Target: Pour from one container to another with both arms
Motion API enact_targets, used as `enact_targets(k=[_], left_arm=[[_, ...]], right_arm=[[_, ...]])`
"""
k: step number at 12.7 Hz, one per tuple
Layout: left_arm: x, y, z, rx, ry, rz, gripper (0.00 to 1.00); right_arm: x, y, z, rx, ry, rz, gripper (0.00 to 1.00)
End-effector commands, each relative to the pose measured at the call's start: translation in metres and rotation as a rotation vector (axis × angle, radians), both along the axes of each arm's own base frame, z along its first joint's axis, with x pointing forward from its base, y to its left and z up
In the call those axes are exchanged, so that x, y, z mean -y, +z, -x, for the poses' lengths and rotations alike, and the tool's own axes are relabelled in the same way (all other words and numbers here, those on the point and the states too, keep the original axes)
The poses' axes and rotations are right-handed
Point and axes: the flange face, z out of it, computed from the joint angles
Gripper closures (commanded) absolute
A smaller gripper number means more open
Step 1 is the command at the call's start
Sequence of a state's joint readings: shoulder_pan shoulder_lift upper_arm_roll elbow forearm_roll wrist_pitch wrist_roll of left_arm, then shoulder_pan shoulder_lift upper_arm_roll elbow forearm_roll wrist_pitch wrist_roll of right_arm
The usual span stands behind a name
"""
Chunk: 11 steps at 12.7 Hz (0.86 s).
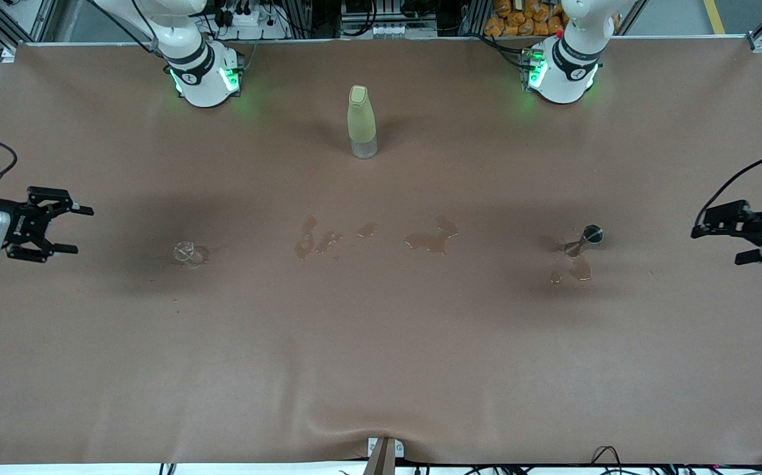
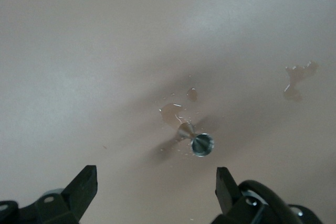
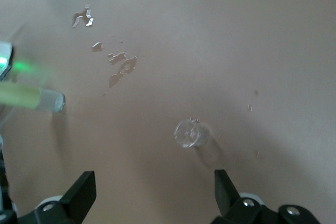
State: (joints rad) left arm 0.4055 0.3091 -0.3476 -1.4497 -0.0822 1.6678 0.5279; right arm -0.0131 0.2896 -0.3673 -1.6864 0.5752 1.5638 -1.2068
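Metal cup: a small shiny metal measuring cup (image 1: 588,238) with a narrow waist stands on the brown tabletop (image 1: 381,369) toward the left arm's end, a wet patch (image 1: 579,268) touching its foot on the side nearer the front camera.
Glass: a small clear glass cup (image 1: 186,252) stands toward the right arm's end, well apart from the metal cup; whether either holds liquid cannot be told.
Spills: more brown puddles (image 1: 431,238) lie on the tabletop between the two cups.
Bottle: a tall pale-yellow bottle (image 1: 361,122) with a clear base stands upright between the two arm bases, farther from the front camera than both cups.
Left gripper (image 1: 717,243): hangs over its end of the tabletop, jaws open and holding nothing; in the left wrist view the metal cup (image 2: 197,141) lies ahead of the gap, nearer one finger (image 2: 224,184), not between them.
Right gripper (image 1: 70,229): hangs over its own end, jaws spread and bare; the glass cup (image 3: 190,132) lies ahead of the gap, clear of both fingers.
Stage: this fits cups awaiting pickup or cups set back down after pouring.
Doing it well: any grasp should meet a cup square at mid-height and keep it level, since the wet cloth may let it slide.
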Motion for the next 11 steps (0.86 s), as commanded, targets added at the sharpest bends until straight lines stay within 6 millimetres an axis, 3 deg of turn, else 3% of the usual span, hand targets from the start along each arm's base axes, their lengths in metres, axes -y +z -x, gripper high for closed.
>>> enact_targets(k=[1,3,4,8,11], left_arm=[[0.033,0.020,0.002,-0.003,0.017,-0.110,0.00],[0.052,0.035,0.008,0.008,0.028,-0.172,0.00],[0.051,0.037,0.009,0.008,0.061,-0.188,0.00],[0.046,0.058,0.017,0.018,0.392,-0.252,0.00],[0.047,0.078,0.025,0.048,0.434,-0.239,0.00]], right_arm=[[-0.023,0.047,0.012,-0.093,-0.146,0.162,0.00],[-0.048,0.086,0.016,-0.132,-0.251,0.293,0.00],[-0.059,0.098,0.017,-0.137,-0.279,0.333,0.00],[-0.099,0.138,0.028,-0.153,-0.423,0.466,0.00],[-0.114,0.163,0.030,-0.201,-0.534,0.506,0.00]])
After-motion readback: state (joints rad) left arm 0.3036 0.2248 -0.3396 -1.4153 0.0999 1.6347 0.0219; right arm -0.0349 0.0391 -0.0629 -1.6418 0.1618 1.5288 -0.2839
